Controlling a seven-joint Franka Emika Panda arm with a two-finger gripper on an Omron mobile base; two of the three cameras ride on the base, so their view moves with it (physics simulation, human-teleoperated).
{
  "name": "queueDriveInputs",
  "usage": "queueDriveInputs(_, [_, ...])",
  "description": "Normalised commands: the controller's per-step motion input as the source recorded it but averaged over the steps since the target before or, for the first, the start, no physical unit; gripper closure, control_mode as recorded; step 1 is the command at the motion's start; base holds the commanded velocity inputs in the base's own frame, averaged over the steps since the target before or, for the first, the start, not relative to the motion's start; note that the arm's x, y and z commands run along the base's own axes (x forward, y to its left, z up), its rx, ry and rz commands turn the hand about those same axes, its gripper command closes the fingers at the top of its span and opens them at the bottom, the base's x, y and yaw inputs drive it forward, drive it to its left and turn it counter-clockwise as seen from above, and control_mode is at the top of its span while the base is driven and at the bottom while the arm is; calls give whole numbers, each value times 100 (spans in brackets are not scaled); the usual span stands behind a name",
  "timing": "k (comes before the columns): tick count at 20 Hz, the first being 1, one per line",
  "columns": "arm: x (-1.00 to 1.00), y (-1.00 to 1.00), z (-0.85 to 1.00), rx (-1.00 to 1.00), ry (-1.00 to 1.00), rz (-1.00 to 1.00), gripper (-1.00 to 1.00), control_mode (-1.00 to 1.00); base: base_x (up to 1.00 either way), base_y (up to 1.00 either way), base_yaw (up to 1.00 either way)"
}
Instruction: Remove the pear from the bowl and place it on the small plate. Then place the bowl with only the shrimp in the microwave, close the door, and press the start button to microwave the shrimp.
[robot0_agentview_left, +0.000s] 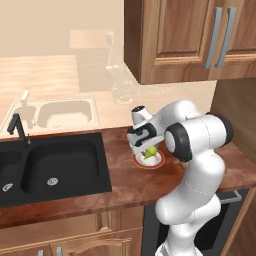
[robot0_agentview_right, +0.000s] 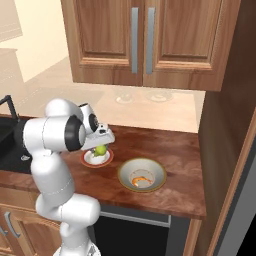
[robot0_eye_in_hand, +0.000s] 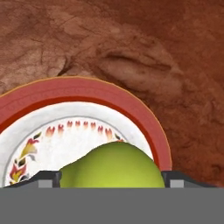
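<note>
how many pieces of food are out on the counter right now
2: the pear over the small plate, between the gripper fingers, and the shrimp in the bowl.

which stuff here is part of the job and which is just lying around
Job:
- pear, between the open pincer tips over the plate
- bowl
- shrimp, in the bowl

Lying about:
- sink
- tap
- cupboards
</note>
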Motion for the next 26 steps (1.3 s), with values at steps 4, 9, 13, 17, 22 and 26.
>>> queueDriveInputs(4, [-26,-6,0,0,0,0,-100,-100,0,0,0])
queueDriveInputs(9, [-8,0,0,0,-1,0,-100,-100,0,0,0])
queueDriveInputs(13, [0,0,2,0,0,0,-100,-100,0,0,0])
queueDriveInputs(17, [-6,0,23,0,-8,0,-100,-100,0,0,0])
queueDriveInputs(22, [-43,0,63,0,-22,0,-100,-100,0,0,0])
queueDriveInputs(26, [-56,-1,79,0,-29,0,-100,-100,0,0,0])
